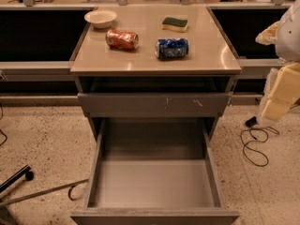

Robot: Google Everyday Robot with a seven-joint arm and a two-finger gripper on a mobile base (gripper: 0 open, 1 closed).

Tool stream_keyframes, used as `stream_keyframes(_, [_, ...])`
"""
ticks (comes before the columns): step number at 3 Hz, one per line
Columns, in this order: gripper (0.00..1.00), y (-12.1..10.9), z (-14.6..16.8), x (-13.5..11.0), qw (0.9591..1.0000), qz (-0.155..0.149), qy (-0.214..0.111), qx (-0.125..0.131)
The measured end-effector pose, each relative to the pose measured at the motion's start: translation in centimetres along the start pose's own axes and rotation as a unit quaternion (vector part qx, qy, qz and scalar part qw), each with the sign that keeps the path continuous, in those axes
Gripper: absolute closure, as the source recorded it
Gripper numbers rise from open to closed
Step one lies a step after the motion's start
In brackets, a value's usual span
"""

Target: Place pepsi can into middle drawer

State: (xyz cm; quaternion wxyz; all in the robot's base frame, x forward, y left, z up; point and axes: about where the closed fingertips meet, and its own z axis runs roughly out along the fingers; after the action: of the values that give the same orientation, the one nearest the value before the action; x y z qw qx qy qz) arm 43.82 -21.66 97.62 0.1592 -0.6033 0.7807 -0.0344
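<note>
The pepsi can, blue, dented, with silver ends, lies on its side on the beige cabinet top, right of centre. The middle drawer is pulled fully out below it, and its plain grey floor is bare. My gripper is at the right edge of the view, beyond the cabinet's right side, higher than the can and well apart from it. The pale segments are one of its open fingers.
An orange-red dented can lies left of the pepsi can. A white bowl and a green-yellow sponge sit further back. The scratched drawer front above is closed. A black cable lies on the floor at the right, and metal legs at the left.
</note>
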Motion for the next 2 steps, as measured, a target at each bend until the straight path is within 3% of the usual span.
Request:
stream_keyframes(1, [0.0, -0.1, 0.0, 0.0, 1.0, 0.0, -0.001, 0.001])
stream_keyframes(2, [0.0, -2.2, 1.3, -1.2, 0.9996, -0.025, -0.011, -0.006])
